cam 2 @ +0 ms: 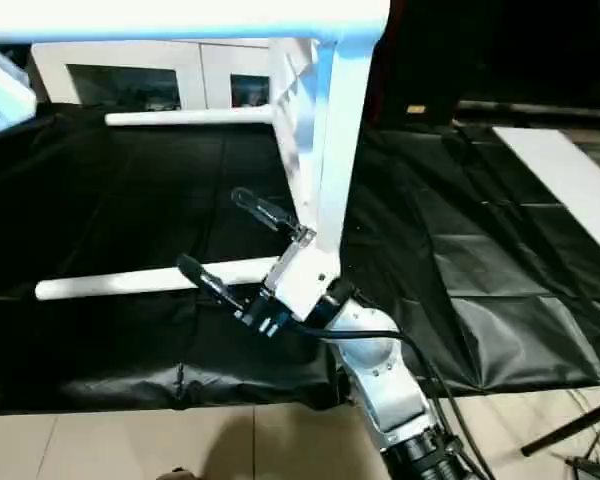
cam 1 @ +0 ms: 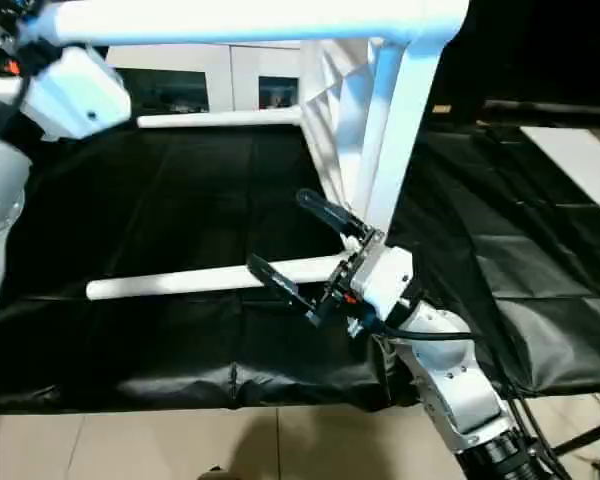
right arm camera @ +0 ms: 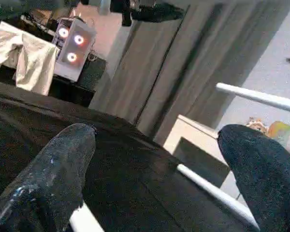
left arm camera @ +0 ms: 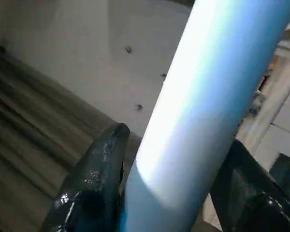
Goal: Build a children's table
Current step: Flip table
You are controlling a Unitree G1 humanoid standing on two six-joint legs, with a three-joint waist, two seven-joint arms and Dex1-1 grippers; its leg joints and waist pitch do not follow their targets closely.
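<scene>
My left gripper [left arm camera: 171,193] is clamped round a long white tapered tubular leg [left arm camera: 208,96], probably steadying the white plastic rectangular tabletop [cam 1: 325,95], tipped on edge over the black cloth [cam 1: 180,190]. My right gripper [cam 1: 305,250], fingers apart, empty, sits beside the lowest leg [cam 1: 200,279]. The left wrist view shows the clamp; the head views hide it.

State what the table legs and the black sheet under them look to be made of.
Table legs: likely plastic, smooth white with a soft sheen and no seams or grain. Black sheet: looks like thin plastic film or coated fabric, with fold creases and dull glare; which one is unclear.
</scene>
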